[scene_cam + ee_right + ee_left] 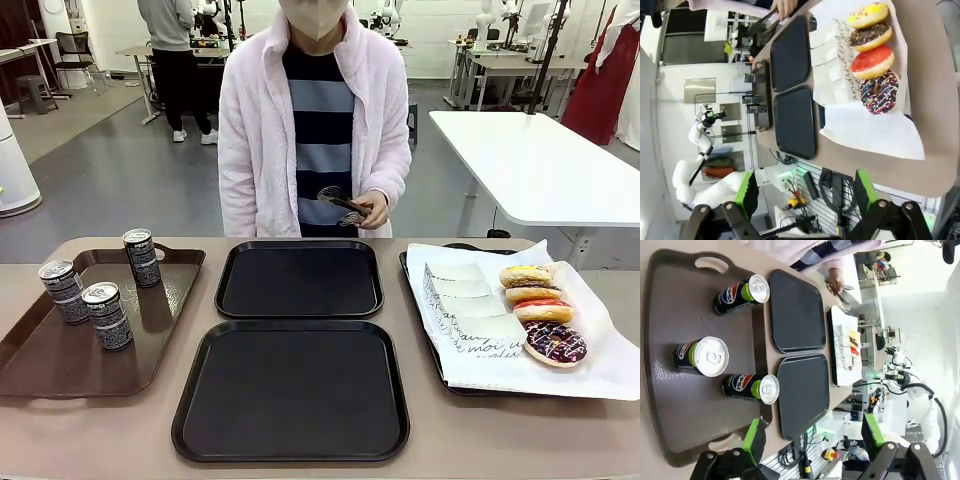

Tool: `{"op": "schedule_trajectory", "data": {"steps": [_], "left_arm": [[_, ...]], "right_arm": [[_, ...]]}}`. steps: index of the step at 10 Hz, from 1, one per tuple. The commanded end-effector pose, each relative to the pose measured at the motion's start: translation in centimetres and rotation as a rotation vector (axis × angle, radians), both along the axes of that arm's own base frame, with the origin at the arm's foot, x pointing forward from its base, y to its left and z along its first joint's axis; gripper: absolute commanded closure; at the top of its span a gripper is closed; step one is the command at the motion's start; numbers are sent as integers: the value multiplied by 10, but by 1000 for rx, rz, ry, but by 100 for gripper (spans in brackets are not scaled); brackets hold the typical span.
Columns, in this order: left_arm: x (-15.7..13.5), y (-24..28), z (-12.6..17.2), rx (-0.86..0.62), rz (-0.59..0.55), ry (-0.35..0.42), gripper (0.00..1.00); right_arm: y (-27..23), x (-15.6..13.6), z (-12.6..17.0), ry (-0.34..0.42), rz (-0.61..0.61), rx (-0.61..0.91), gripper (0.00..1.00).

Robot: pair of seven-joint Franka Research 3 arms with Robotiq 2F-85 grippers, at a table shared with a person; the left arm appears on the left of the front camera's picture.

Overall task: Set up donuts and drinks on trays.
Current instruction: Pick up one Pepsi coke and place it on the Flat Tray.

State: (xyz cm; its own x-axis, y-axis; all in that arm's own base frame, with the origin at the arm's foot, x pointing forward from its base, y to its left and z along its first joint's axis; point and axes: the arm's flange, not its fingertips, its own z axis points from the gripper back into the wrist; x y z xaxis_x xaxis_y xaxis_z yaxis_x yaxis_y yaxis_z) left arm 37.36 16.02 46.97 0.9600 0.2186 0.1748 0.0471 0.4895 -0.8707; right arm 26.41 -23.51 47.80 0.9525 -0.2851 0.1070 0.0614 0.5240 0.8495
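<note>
Front view looks across the desk (520, 445) at a person standing at the far side. The person's hand (377, 208) holds dark tongs (338, 200) just above the far edge.

On the left of the desk sits a brown tray (50, 370) with the three drinks (107, 316) standing upright on it. One is toward its far end and two are close together at its left side. In the middle lie the two glossy trays, the far black tray (300, 280) and the near black tray (292, 395), just beside each other with a narrow gap between them.

On the right, white paper (600, 370) covers another dark tray, and a row of white paper sleeves (465, 300) with black script lies on it. Right of the sleeves, four donuts run in a line from far to near: the yellow donut (525, 274), the chocolate donut (532, 293), the pink donut (543, 311) and the sprinkled donut (555, 343). Each one touches the next.

In the left wrist view, the robot's left hand (812, 432) is spread wide with nothing between its green pads. It hangs short of the brown tray with all three drinks ahead of it, and its fingers touch none of them. The closest drink lies just beyond one finger.

In the right wrist view, the right hand (805, 190) also stands wide open and bare. The four donuts lie well ahead of it on the white paper, apart from both fingers, and the sprinkled donut is the nearest to it.
</note>
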Motion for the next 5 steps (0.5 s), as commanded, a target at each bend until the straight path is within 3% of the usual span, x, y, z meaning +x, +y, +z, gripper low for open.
{"op": "schedule_trajectory", "data": {"steps": [1,5], "left_arm": [[0,-3,-6,-62,-18,5,0],[0,-3,-6,-62,-18,5,0]], "right_arm": [[4,4,-2,-18,3,38,0],[4,4,-2,-18,3,38,0]]}}
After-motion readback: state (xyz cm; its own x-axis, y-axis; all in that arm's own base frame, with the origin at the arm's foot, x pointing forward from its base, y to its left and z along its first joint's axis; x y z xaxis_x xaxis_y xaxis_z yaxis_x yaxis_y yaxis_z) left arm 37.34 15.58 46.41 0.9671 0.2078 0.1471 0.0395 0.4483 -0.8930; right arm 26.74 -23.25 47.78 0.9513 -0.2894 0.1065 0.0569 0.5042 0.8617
